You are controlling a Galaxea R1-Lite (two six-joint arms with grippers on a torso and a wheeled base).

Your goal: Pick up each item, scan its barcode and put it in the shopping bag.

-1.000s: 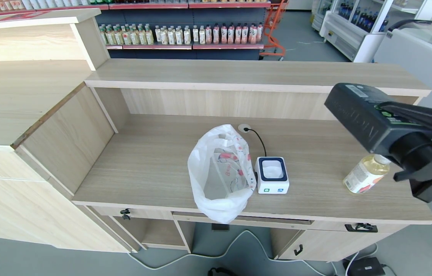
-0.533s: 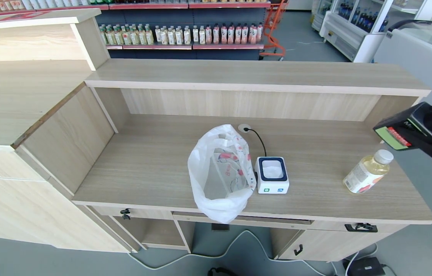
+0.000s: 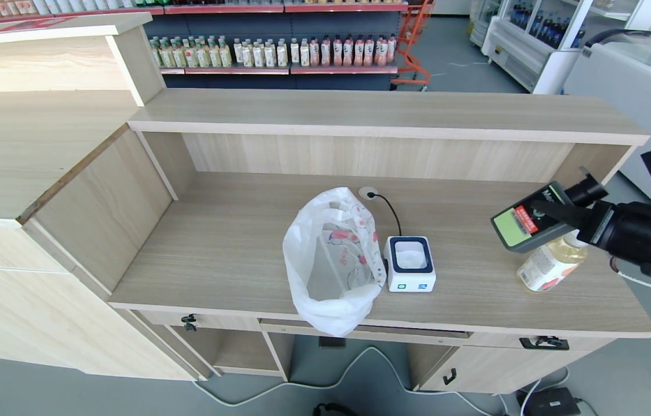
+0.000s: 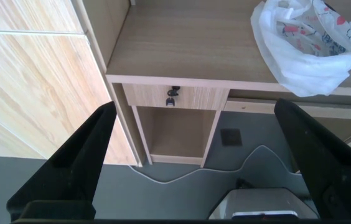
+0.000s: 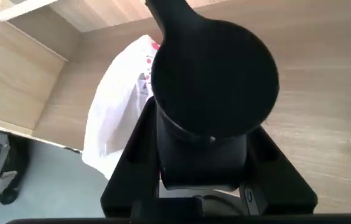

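Note:
My right gripper (image 3: 562, 209) is shut on a black container (image 3: 519, 228) with a green and red label, held in the air over the counter's right end. Just under it stands a bottle of yellow liquid (image 3: 550, 264). In the right wrist view the black container (image 5: 213, 74) sits between the fingers of the right gripper (image 5: 206, 158), with the white shopping bag (image 5: 119, 118) beyond it. The bag (image 3: 331, 260) stands open mid-counter, the white barcode scanner (image 3: 410, 263) beside it on the right. My left gripper (image 4: 203, 168) hangs open raised off the counter's front left.
The wooden counter (image 3: 233, 254) has a raised back shelf (image 3: 383, 112) and a side wall on the left. The scanner's black cable (image 3: 390, 211) runs to a hole at the back. Drawers and an open cubby (image 4: 178, 130) lie under the front edge.
The right gripper with the black container dropped from high up near the camera, swung out to the right, and has now come back left over the bottle.

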